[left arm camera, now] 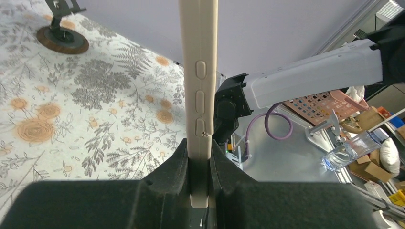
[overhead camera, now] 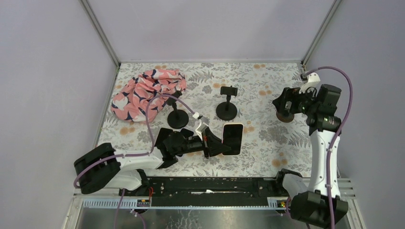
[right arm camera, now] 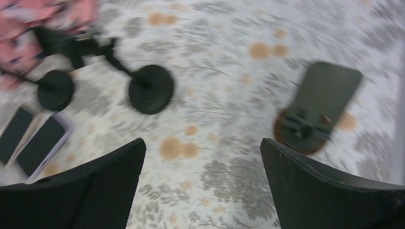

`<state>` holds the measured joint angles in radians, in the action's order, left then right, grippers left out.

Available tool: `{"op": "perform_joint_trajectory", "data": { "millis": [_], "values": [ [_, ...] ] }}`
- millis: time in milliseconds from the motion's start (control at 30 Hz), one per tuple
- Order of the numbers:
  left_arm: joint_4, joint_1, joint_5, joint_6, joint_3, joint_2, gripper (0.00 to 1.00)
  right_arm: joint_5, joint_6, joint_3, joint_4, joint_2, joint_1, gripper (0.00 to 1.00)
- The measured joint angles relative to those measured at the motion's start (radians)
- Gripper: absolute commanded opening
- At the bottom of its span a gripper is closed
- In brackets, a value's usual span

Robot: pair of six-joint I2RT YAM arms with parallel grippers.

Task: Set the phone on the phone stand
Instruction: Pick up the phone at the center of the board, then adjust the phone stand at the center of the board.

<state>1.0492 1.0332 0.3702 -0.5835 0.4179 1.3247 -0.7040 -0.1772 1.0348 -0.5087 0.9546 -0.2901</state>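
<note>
A phone [overhead camera: 233, 136] in a beige case, dark screen up, is held well above the table at centre, my left gripper [overhead camera: 222, 145] shut on its near edge. In the left wrist view the case's buttoned side [left arm camera: 198, 71] runs up from between my fingers [left arm camera: 224, 167]. Two black phone stands [overhead camera: 177, 118] [overhead camera: 227, 109] rise behind it, both bare. My right gripper [overhead camera: 285, 102] hangs open at the far right, over a brown-based stand [right arm camera: 301, 131] that carries a dark flat slab [right arm camera: 329, 88]. Nothing lies between the right fingertips [right arm camera: 203, 148].
A pink patterned cloth [overhead camera: 148, 93] is heaped at the far left corner. Grey walls close off the table on three sides. The right wrist view is motion-blurred; it shows the black stands [right arm camera: 150, 88] and two other phones at left.
</note>
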Motion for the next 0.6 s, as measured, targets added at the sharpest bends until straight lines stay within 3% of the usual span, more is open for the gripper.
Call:
{"op": "perform_joint_trajectory", "data": {
  "millis": [233, 333, 600],
  "values": [
    [-0.076, 0.0, -0.012, 0.043, -0.004, -0.1, 0.0, 0.467, 0.136, -0.044, 0.116, 0.23, 0.0, 1.0],
    [-0.092, 0.0, -0.012, 0.052, -0.004, -0.111, 0.0, 0.594, 0.154, -0.066, 0.166, 0.304, 0.0, 1.0],
    [-0.107, 0.0, -0.01, 0.06, -0.022, -0.118, 0.0, 0.687, 0.158, -0.071, 0.269, 0.423, 0.005, 1.0]
  ]
}}
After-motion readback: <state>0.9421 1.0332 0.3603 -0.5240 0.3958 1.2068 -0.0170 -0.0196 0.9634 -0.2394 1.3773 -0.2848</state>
